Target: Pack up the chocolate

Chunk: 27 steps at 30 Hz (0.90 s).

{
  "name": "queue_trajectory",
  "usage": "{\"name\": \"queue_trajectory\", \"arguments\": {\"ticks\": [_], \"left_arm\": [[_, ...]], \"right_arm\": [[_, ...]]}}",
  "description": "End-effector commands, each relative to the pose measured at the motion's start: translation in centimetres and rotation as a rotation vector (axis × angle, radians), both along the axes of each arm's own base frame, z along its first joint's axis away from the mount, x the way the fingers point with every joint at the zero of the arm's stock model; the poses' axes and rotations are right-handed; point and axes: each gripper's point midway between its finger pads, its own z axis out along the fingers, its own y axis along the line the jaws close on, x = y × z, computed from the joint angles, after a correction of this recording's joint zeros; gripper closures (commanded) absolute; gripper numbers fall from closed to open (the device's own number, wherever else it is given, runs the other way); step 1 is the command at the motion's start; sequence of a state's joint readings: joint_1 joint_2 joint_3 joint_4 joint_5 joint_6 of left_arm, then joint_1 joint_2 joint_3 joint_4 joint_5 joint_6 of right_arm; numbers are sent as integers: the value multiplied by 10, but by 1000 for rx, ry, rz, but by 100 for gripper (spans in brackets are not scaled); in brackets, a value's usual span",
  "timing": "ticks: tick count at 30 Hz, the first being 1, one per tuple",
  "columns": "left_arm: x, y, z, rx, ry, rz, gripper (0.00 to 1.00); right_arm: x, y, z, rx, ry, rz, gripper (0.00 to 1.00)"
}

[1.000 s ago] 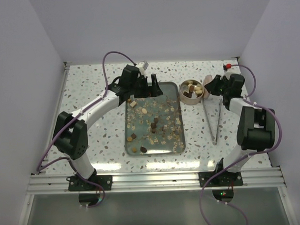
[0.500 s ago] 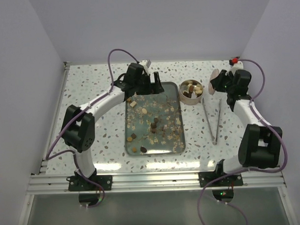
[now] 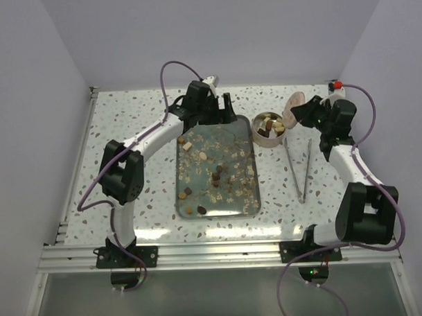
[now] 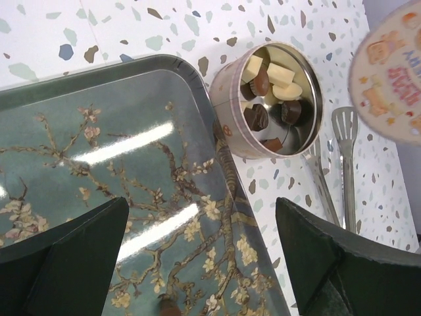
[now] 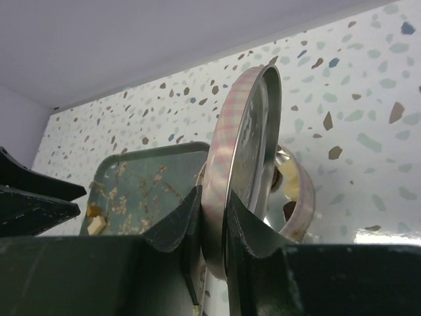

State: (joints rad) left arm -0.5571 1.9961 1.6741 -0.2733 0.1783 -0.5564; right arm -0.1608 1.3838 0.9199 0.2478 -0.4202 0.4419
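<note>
Loose chocolate (image 3: 216, 169), dark and pale pieces, lies scattered on the blue flowered tray (image 3: 251, 206). More chocolate (image 4: 263, 105) fills the round tin (image 3: 269, 138) just right of the tray's far corner. My right gripper (image 3: 303, 113) is shut on the tin's lid (image 3: 293, 103), holding it on edge beside and above the tin (image 5: 299, 191); its jaws pinch the lid's rim (image 5: 247, 131). My left gripper (image 3: 220, 113) hovers open over the tray's far end (image 4: 131, 164) with nothing between its fingers (image 4: 72, 257).
Metal tongs (image 3: 301, 165) lie on the speckled table right of the tray and below the tin, also in the left wrist view (image 4: 345, 164). Pale printed blossoms show among the pieces on the tray. White walls close in the table on three sides.
The right gripper has lifted the lid away from the tin, up and toward the back. The left gripper has shifted right along the tray's far end.
</note>
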Motion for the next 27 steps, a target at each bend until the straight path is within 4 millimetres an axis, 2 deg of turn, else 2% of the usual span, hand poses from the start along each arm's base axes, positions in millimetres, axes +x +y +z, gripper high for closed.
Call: {"name": "queue_trajectory", "arguments": {"ticks": [1, 3, 4, 6, 12, 20, 24, 27], "left_arm": [[9, -11, 16, -12, -49, -15, 1], [11, -14, 15, -13, -51, -16, 1], [11, -16, 15, -14, -50, -17, 1], [13, -20, 12, -15, -49, -19, 1], [22, -45, 10, -9, -75, -38, 1], [33, -63, -2, -25, -66, -26, 1], [32, -73, -10, -34, -56, -17, 1], [31, -79, -15, -51, -46, -14, 1]], "right_arm": [[5, 18, 6, 122, -48, 60, 100], [6, 21, -3, 173, -29, 66, 100], [7, 22, -1, 182, -47, 72, 100], [8, 24, -13, 217, -23, 70, 100], [11, 24, -33, 289, -3, 46, 100], [18, 22, -51, 368, -3, 19, 100], [21, 19, -61, 380, -2, 9, 100], [19, 18, -75, 406, 27, -2, 100]]}}
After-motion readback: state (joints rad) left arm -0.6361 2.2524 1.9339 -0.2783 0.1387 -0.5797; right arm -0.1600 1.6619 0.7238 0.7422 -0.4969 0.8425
